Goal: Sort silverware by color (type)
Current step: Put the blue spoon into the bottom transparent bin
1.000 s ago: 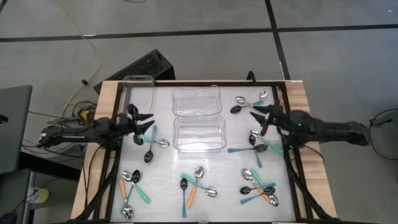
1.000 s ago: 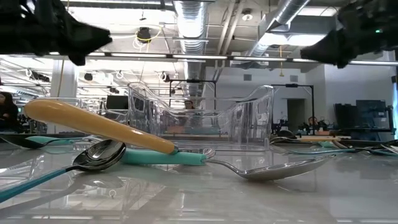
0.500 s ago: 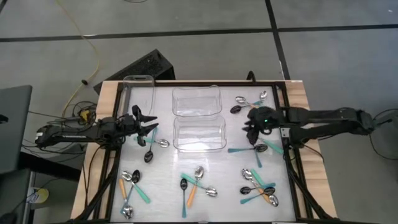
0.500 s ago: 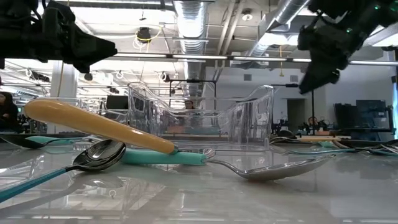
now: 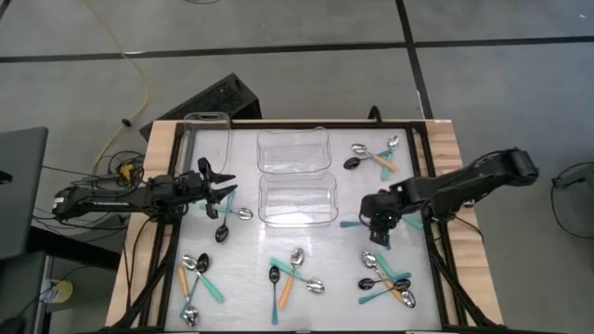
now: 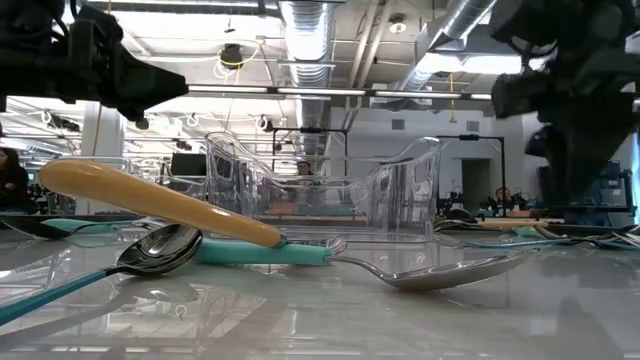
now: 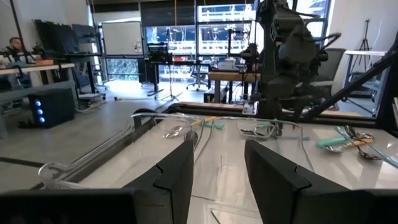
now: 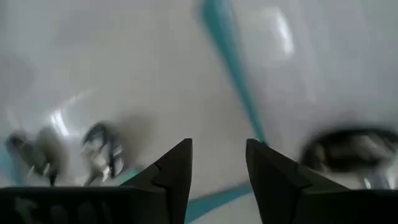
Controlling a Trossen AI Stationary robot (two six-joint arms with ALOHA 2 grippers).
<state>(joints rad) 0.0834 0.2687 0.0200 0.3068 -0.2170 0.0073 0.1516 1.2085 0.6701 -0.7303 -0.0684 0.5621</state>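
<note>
Teal-handled spoon (image 8: pixel 233 68) — lengthwise beneath right pincer (image 8: pixel 217 180).

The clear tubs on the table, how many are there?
3: one tub at the far left corner, one at the far middle, one directly in front of it. None seems hidden.

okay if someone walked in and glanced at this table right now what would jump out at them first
Probably the scattered clusters of teal and orange-handled spoons ringing the white table, around two clear tubs at its middle. Next, the right gripper pointing down with open fingers over a teal-handled spoon on the table's right side. The left gripper hovers open at the left edge.
</note>
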